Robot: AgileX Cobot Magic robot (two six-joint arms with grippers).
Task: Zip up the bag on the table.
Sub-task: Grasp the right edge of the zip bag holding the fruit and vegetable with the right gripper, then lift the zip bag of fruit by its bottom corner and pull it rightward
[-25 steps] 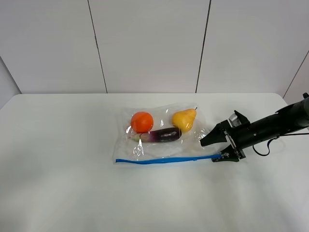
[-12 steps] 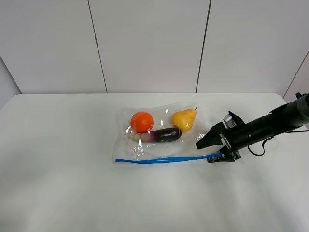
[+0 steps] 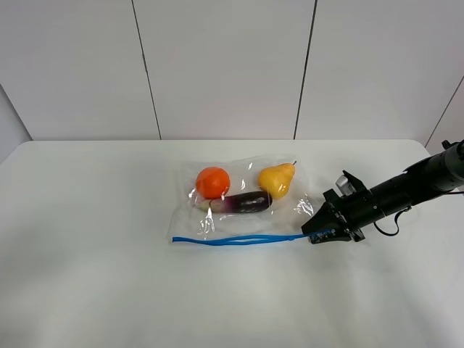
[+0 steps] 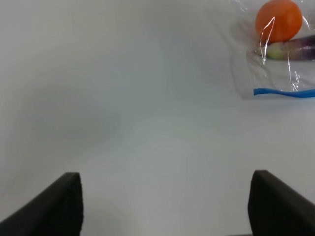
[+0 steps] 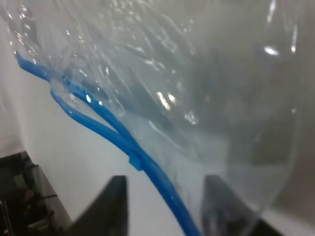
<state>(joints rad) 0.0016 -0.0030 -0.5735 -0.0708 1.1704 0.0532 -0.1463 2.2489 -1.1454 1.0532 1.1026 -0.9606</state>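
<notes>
Two dark fingers (image 5: 115,204) of your right gripper (image 3: 313,235) stand slightly apart, astride the blue zipper strip (image 3: 196,241) at the right end of the clear crinkly plastic zip bag (image 3: 239,223), not visibly pinching it. The bag, holding an orange (image 3: 213,182), a yellow pear (image 3: 275,179) and a dark eggplant (image 3: 243,202), lies mid-way across your large white matte table (image 3: 109,275). Your left gripper (image 4: 165,206) hangs well apart from it, jaws spread wide around nothing.

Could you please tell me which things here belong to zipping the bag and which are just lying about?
Job: bag; its blue zipper strip; right hand, straddling the strip's end; table beneath.
Just there: orange, pear and eggplant, merely contents inside it; left hand, open, away from the bag.
</notes>
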